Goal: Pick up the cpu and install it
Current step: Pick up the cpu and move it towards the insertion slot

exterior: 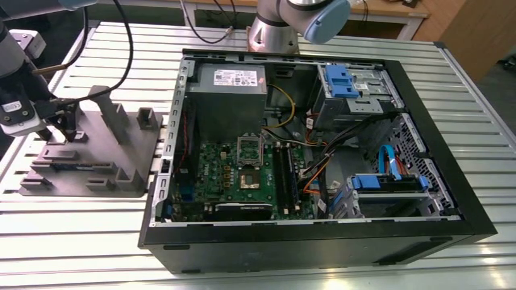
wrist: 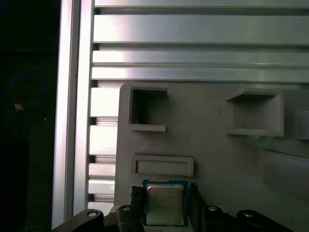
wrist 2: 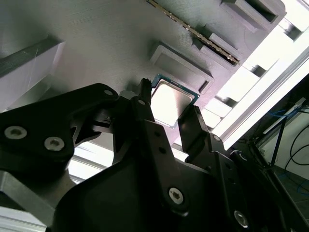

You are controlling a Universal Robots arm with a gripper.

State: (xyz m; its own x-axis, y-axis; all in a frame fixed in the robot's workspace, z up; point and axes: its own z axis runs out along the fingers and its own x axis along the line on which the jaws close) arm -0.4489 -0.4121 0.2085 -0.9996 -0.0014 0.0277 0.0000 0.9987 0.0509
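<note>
Print on cpu [wrist: 164, 204], supply label [exterior: 234, 77]: unreadable.

Cpu [wrist: 164, 203] silver, teal rim — tray [wrist: 212, 159] grey — table slats [wrist: 193, 29] pale silver.

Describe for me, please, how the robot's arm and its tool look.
The arm is a silver-grey metal tube with a light blue cap at its joint. The tool is black, built of angular links fastened with silver screws. In the exterior view, black cables lead to the arm's wrist end.
</note>
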